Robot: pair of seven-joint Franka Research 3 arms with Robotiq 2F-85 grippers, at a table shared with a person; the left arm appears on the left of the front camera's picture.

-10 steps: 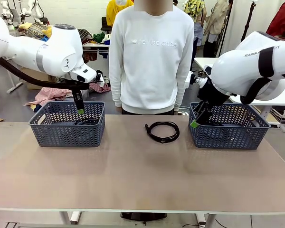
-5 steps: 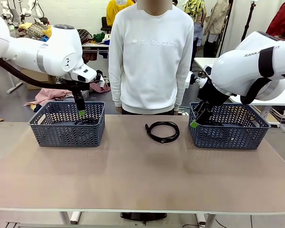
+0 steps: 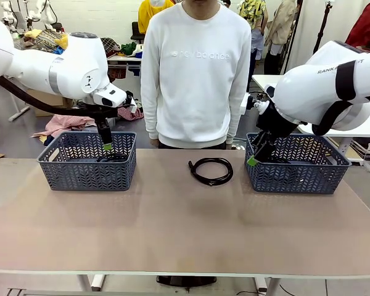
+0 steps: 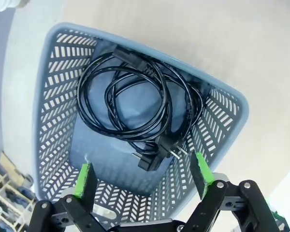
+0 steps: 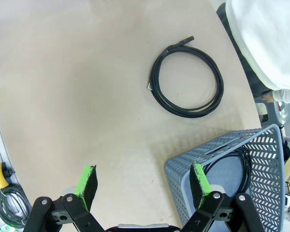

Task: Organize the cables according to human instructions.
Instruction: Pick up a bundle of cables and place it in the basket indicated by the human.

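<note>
So the left pincer point(image 4: 142, 169) is spread wide with nothing between its green pads point(image 4: 86, 178), pointing straight down into the left basket point(image 4: 53, 121) from about rim height. Inside are coiled black cables point(image 4: 163, 106), overlapping so much that I honestly can't tell if it's one cord or two. A two-pin plug point(image 4: 173, 151) lies nearest the pincer.

The right pincer point(image 5: 143, 174) is also wide apart and empty. It hangs over the corner of the right basket point(image 5: 261, 159) that faces the middle of the worktop point(image 3: 172, 228). The basket wall hides most of what's inside, with just a bit of black cord point(image 5: 234, 153) peeking over the rim.

One more coiled cable point(image 5: 186, 113) lies flat on the worktop between the baskets, in front of the person point(image 3: 196, 74). Both arms reach in from the sides, wrists tipped down.
</note>
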